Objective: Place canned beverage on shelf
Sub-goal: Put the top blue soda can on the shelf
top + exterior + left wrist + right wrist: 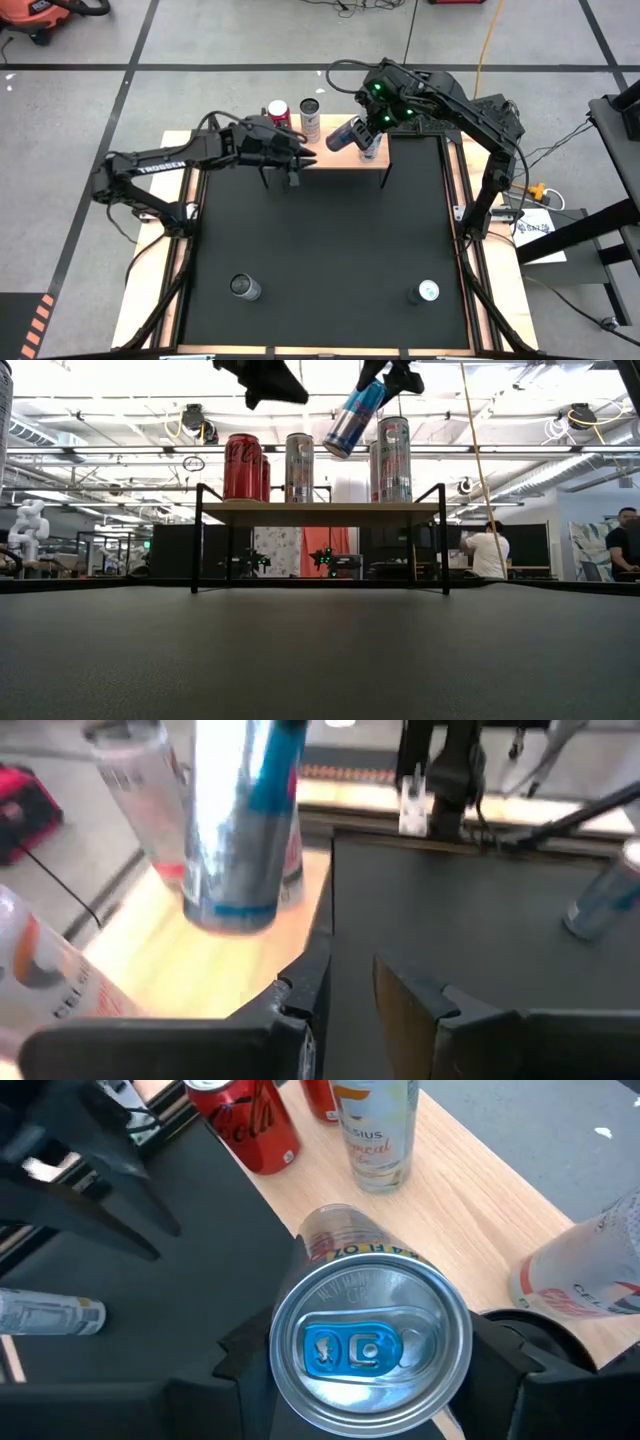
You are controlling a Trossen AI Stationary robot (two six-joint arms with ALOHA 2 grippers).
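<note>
Right gripper (pixel 362 128) has its fingers clamped on a tilted blue-and-silver slim can (pixel 346 135), hanging just above the small light-wood shelf on thin black legs (pixel 345 158), not touching it. Red cola can (pixel 278 113) and two tall white cans already stand there. Left gripper (pixel 300 160) hovers closed and empty beside the shelf's front edge.

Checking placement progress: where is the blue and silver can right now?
High view: the blue and silver can hangs tilted in the right gripper above the shelf, between two standing cans.
</note>
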